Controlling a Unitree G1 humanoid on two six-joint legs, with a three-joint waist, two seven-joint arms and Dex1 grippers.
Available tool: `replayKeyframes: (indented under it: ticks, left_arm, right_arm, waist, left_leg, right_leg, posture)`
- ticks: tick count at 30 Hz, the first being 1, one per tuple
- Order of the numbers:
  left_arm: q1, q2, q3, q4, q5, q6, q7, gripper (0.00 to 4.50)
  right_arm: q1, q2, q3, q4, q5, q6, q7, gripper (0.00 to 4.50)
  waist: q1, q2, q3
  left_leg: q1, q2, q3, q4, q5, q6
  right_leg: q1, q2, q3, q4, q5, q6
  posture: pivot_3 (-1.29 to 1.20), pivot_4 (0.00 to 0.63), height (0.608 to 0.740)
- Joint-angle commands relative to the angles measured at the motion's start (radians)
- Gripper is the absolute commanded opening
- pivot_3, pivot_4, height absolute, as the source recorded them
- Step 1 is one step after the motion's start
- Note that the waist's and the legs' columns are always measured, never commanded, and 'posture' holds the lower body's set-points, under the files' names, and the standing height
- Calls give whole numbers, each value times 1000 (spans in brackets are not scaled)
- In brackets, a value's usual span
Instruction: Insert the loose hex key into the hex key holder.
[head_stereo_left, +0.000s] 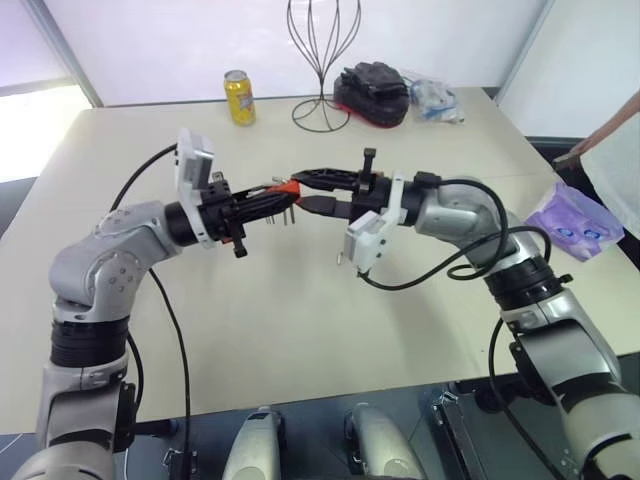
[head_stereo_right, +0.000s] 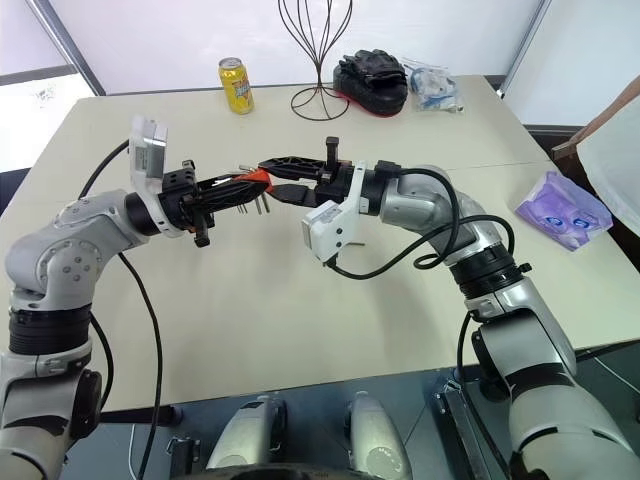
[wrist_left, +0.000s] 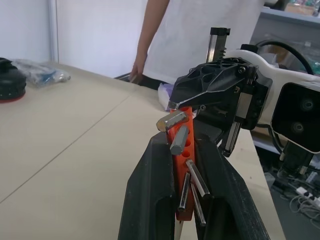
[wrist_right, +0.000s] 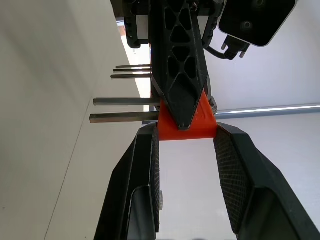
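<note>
**Both grippers on the holder above the table**

The left gripper (wrist_left: 182, 200) is clamped on the red-orange hex key holder (wrist_left: 183, 150), keys protruding; the right gripper (wrist_right: 186, 145) pinches its end. I cannot tell where the loose hex key is

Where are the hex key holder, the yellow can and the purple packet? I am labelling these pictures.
hex key holder (wrist_left: 184, 150): left wrist view, on its orange face with the holes.
yellow can (head_stereo_left: 239, 98): left eye view, on its side wall.
purple packet (head_stereo_right: 562, 209): right eye view, on its top.
</note>
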Motion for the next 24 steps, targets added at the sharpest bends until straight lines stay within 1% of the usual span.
replayKeyframes:
  ticks: [1, 5, 6, 7, 9, 10, 12, 16, 19, 20, 24]
  left_arm:
    - [0, 6, 35, -10, -6, -20, 14, 39]
    - [3, 4, 34, -14, -4, -24, 17, 39]
    - [3, 4, 33, -13, -2, -27, 17, 0]
    - [4, 4, 33, -14, -2, -28, 17, 0]
    - [7, 4, 30, -16, 0, -32, 17, 0]
    - [8, 5, 29, -17, 1, -33, 17, 0]
    - [11, 5, 26, -19, 2, -37, 17, 0]
    - [14, 7, 22, -19, 7, -44, 16, 0]
    - [18, 18, 15, -18, 29, -62, 9, 0]
    - [21, 22, 13, -18, 40, -71, 7, 0]
    - [40, 40, 10, -25, 73, -99, 2, 0]
  right_arm:
    - [-14, 4, -26, -24, 25, -7, -7, 1013]
    - [-3, 3, -21, -32, 49, 18, 19, 1013]
    - [2, 4, -20, -35, 61, 33, 31, 1813]
    - [7, 4, -19, -40, 68, 41, 40, 2013]
    - [13, 3, -19, -49, 70, 58, 49, 2597]
    - [16, 2, -20, -54, 67, 64, 52, 3183]
    - [23, -5, -15, -61, 74, 79, 79, 4018]
    - [44, -16, -15, -81, 101, 129, 132, 4018]
    - [66, -27, -22, -87, 177, 269, 229, 4018]
    - [72, -30, -29, -86, 207, 338, 266, 4018]
    - [77, -61, -36, -112, 361, 745, 497, 4018]
  waist:
    - [0, 0, 0]
    - [0, 0, 0]
    - [0, 0, 0]
    - [0, 0, 0]
    - [0, 0, 0]
    - [0, 0, 0]
    - [0, 0, 0]
    - [1, 0, 0]
    - [1, 0, 0]
    - [1, 0, 0]
    - [3, 0, 0]
  left_leg:
    - [0, 0, 0, 0, 0, 0]
    - [0, 0, 0, 0, 0, 0]
    - [0, 0, 0, 0, 0, 0]
    - [0, 0, 0, 0, 0, 0]
    - [0, 0, 0, 0, 0, 0]
    - [0, 0, 0, 0, 0, 0]
    - [0, 0, 0, 0, 0, 0]
    - [0, 0, 0, 0, 0, 0]
    - [0, 0, 0, 0, 0, 0]
    - [0, 0, 0, 0, 0, 0]
    - [0, 0, 0, 0, 0, 0]
  right_leg:
    - [0, 0, 0, 0, 0, 0]
    - [0, 0, 0, 0, 0, 0]
    - [0, 0, 0, 0, 0, 0]
    - [0, 0, 0, 0, 0, 0]
    - [0, 0, 0, 0, 0, 0]
    - [0, 0, 0, 0, 0, 0]
    - [0, 0, 0, 0, 0, 0]
    - [0, 0, 0, 0, 0, 0]
    - [0, 0, 0, 0, 0, 0]
    - [0, 0, 0, 0, 0, 0]
    - [0, 0, 0, 0, 0, 0]
  posture:
    - [0, 150, 740]
    - [0, 150, 740]
    - [0, 150, 740]
    - [0, 150, 740]
    - [0, 150, 740]
    - [0, 150, 740]
    - [0, 150, 740]
    - [0, 150, 740]
    - [0, 150, 740]
    - [0, 150, 740]
    - [0, 150, 740]
